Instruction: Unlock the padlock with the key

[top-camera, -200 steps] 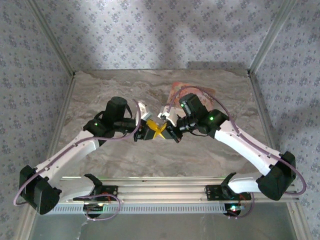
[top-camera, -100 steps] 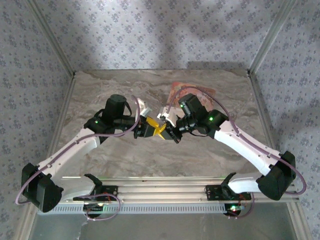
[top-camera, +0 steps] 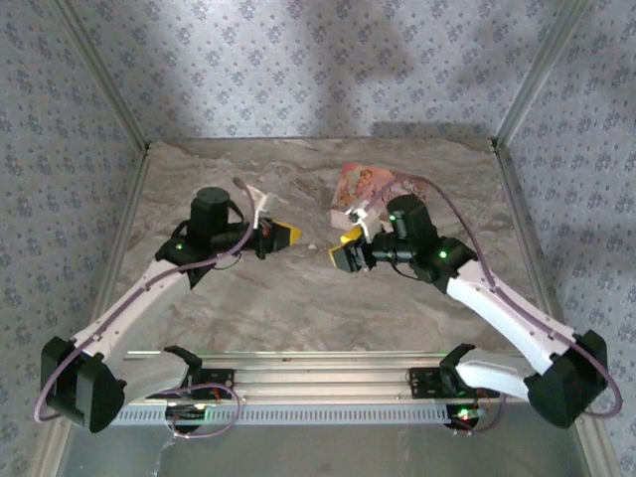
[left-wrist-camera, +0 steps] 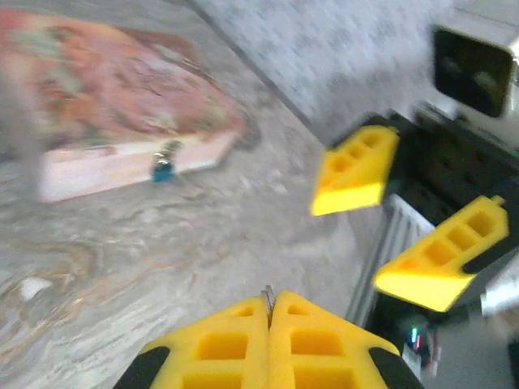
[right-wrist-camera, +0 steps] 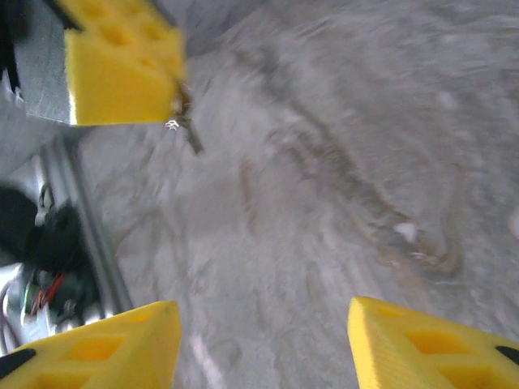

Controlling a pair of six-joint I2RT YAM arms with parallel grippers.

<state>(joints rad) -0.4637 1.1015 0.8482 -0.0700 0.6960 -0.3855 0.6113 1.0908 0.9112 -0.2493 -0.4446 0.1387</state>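
The left arm (top-camera: 129, 303) and right arm (top-camera: 502, 313) angle inward, elbows out, tips facing each other but apart; the left pincer (top-camera: 281, 234) has its yellow fingers (left-wrist-camera: 235, 344) pressed together; the right pincer (top-camera: 345, 253) holds its fingers (right-wrist-camera: 422, 344) spread wide.

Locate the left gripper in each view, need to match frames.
Top external: left gripper left of centre, tips pointing right.
Left wrist: left gripper at bottom centre, yellow fingers pressed together.
Right wrist: left gripper in the upper left corner, key poking from its tips.
Shared landmark: right gripper, open, facing it in all three.
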